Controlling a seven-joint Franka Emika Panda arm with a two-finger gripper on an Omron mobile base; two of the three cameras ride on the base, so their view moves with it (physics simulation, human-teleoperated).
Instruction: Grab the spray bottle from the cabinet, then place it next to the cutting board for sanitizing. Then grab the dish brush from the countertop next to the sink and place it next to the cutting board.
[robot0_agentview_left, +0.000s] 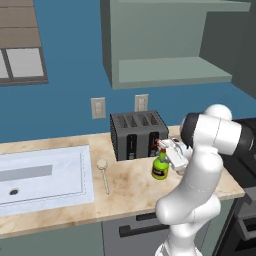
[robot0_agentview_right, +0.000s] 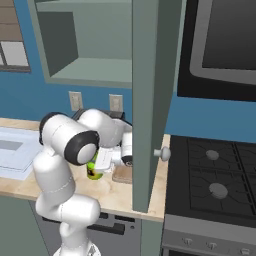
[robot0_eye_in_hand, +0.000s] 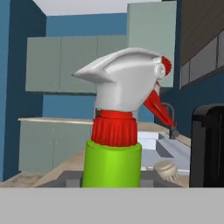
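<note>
- The gripper (robot0_agentview_left: 172, 152) is clamping the bottle (robot0_agentview_left: 160, 165) by its neck, jaws partly closed, keeping it upright.
- The bottle is standing low over the bench (robot0_agentview_left: 130, 187), just in front of the toaster (robot0_agentview_left: 139, 135) — near the board (robot0_agentview_right: 123, 174), where it belongs.
- The brush (robot0_agentview_left: 104, 172) is lying beside the sink (robot0_agentview_left: 45, 175), untouched.

The spray bottle (robot0_agentview_left: 160, 167) is stood on the bench (robot0_agentview_left: 130, 192) before the toaster (robot0_agentview_left: 138, 134), right of the dish brush (robot0_agentview_left: 103, 172) and sink (robot0_agentview_left: 40, 175).
</note>
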